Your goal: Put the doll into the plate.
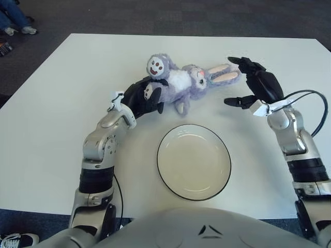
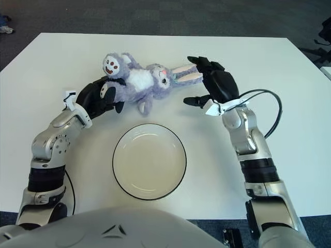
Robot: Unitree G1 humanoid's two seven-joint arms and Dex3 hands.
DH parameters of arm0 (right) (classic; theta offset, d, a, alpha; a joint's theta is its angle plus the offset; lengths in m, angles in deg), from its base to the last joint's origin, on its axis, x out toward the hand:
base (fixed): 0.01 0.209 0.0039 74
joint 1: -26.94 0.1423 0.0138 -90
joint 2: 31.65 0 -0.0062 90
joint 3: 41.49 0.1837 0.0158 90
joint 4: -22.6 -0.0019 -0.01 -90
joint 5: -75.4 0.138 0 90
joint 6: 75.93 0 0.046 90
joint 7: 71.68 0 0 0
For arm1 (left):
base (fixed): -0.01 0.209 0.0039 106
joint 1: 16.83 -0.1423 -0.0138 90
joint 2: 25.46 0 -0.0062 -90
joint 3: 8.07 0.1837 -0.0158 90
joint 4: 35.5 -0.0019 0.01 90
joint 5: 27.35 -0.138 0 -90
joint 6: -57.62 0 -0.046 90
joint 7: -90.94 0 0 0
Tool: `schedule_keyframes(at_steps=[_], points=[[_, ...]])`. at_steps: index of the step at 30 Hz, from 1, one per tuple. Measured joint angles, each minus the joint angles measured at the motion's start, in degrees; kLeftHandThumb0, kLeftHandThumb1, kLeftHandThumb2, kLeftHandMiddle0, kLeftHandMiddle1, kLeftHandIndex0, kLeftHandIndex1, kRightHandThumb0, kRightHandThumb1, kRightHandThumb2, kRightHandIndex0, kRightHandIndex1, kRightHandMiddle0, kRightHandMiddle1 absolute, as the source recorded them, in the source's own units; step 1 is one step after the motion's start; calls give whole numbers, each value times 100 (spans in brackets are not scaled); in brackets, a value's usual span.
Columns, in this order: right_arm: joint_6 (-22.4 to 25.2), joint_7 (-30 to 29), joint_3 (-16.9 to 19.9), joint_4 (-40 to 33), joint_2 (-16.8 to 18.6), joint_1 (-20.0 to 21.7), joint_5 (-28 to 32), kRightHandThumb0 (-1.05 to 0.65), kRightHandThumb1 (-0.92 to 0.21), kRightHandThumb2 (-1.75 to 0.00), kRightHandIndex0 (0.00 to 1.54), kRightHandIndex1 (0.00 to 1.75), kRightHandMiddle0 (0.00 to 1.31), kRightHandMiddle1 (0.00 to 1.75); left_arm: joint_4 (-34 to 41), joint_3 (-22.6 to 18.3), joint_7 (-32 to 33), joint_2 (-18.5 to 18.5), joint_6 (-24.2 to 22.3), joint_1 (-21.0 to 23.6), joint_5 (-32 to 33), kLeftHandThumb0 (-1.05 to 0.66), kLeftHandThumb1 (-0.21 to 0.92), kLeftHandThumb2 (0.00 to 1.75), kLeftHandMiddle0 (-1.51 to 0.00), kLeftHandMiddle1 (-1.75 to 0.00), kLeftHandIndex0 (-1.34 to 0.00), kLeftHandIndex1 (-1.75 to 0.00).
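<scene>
A purple plush bunny doll (image 1: 178,81) lies on its back on the white table, feet to the left, long pink-lined ears (image 1: 223,73) to the right. My left hand (image 1: 142,97) is shut on the doll's leg end, one white foot pad showing between the black fingers. My right hand (image 1: 253,82) hovers open just right of the ears, its upper finger close over the ear tips and its thumb (image 1: 234,102) spread below. The empty cream plate with a dark rim (image 1: 194,161) sits in front of the doll, between my two forearms.
The white table (image 1: 57,93) stretches wide to the left and back. A black cable (image 1: 313,98) loops off my right wrist. Dark carpet lies beyond the far edge, with someone's shoes (image 1: 15,31) at the top left corner.
</scene>
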Motion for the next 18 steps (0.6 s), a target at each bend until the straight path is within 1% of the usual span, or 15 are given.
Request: schedule_keyframes(at_steps=[5, 8, 9, 13, 18], points=[[-92, 290, -126, -32, -143, 122, 6, -80, -60, -57, 25, 8, 0, 9, 2, 18, -59, 2, 0, -1, 28, -43, 49, 88, -121, -175, -67, -144], [-84, 474, -228, 6, -166, 215, 6, -78, -59, -56, 24, 6, 0, 6, 10, 20, -62, 3, 0, -2, 30, -43, 49, 88, -121, -175, -67, -145], [-73, 536, -262, 21, -167, 250, 6, -78, -58, -56, 21, 5, 0, 5, 15, 22, -62, 3, 0, -2, 31, -43, 49, 89, -121, -175, -67, -145], [-47, 852, -439, 199, -166, 556, 34, -78, -57, -56, 15, 2, 0, 4, 38, 30, -62, 0, -2, -6, 62, -43, 49, 89, -121, -175, -66, -146], [-173, 1056, -509, 433, -199, 892, 124, -81, -57, -57, 10, 0, 0, 1, 69, 78, -64, 2, -4, -9, 94, -43, 48, 90, -121, -175, -67, -145]])
